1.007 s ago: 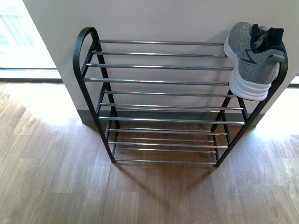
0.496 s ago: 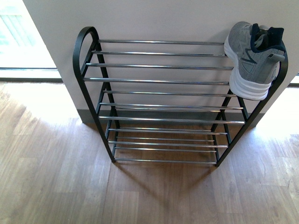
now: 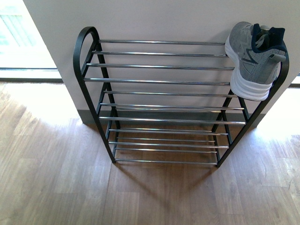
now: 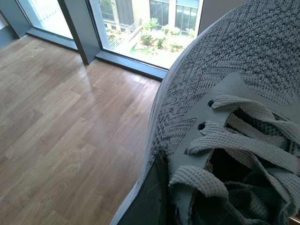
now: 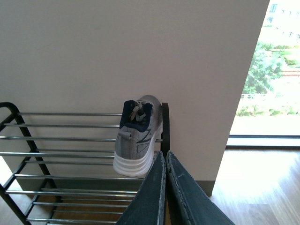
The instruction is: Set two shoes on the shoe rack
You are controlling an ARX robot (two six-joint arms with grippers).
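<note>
My left gripper is clamped on the held sneaker. One dark, smooth finger lies flat against its side; the other finger is hidden. The upper is a mottled grey knit with a smooth pale eyelet panel and flat woven laces. Its rounded toe points away from my wrist, out over the floor of warm wood planks, toward a tall window.

My right gripper is closed on nothing, its two slate-blue fingers pressed together along their length.

Beyond it, the racked sneaker stands on its thick, ribbed white sole at the right end of the shoe rack's top tier, just beside the rounded black side frame. Its long axis runs across the thin chrome rods, with the toe toward the plain pale wall and the navy-lined heel jutting past the front rod.
</note>
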